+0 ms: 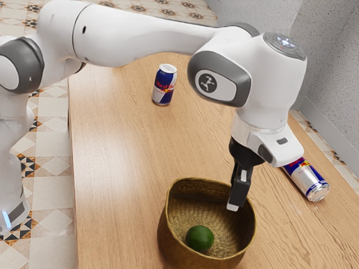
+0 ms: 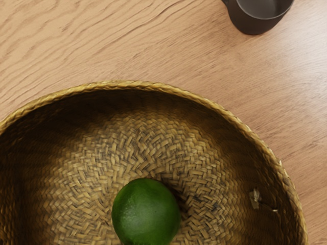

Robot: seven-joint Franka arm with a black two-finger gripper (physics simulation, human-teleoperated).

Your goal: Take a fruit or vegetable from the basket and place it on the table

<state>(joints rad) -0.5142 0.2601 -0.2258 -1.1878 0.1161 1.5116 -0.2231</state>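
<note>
Green fruit [image 1: 199, 239] sat inside the woven basket [image 1: 164, 232], down on its bottom; looked like a lime or an avocado, skin dark and slightly glossy. Not on the table [image 1: 112, 151]. Gripper [image 1: 233, 206] was over the basket, pointing down, toward the exterior view's right side of the opening, with the fruit apart from it. Gripper state: could not tell if spread or pressed together, side-on angle hid it. Its height against the rim was hard to judge too; the tip seemed about level with the basket mouth. Arm [image 1: 134, 35] came in from the exterior view's left, bent down at the wrist. The basket stood upright, open side up, braided rim; a small pale frayed bit [image 2: 255, 198] showed on its inner wall. Two drink cans on the table: upright can [image 1: 164, 86] well apart from the basket, and tipped can [image 1: 308, 180] on its side toward the exterior view's right, one end hidden behind the arm's hand. Wrist view also had a dark cup-like object [image 2: 254, 23] on the wood outside the basket, partly cut off. Patterned tile floor [image 1: 50, 140] beyond the table, speckled gray wall [image 1: 339, 61] behind.
</note>
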